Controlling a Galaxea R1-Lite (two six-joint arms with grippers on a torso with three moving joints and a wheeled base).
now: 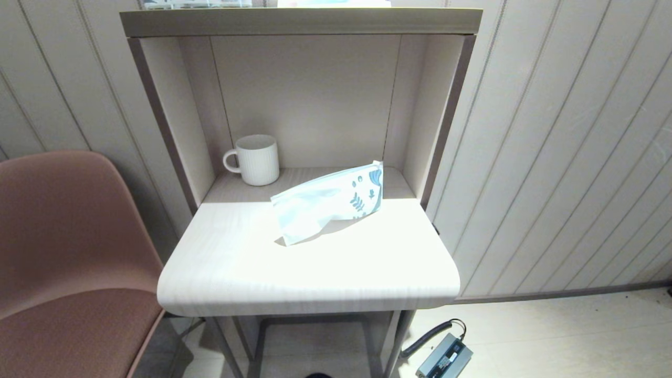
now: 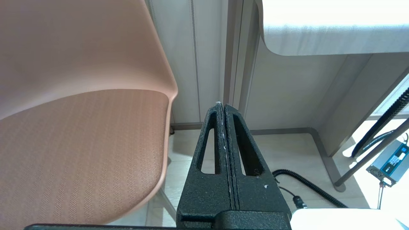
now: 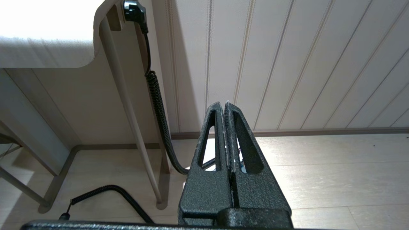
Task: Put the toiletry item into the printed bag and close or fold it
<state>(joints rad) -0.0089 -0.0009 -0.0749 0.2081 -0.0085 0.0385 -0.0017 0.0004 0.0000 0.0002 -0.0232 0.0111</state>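
Looks basically done to you: the printed bag lies on the desk, mid-surface toward the back. No comb visible, maybe inside, can't tell. Left gripper and right gripper hang below the desk's front edge, both pinched closed, empty.

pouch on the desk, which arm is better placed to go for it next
Right, marginally. The pouch lies right of the desk's middle, printed end rightmost. Both the left gripper and the right gripper sit shut and low beside the desk, so neither is close.
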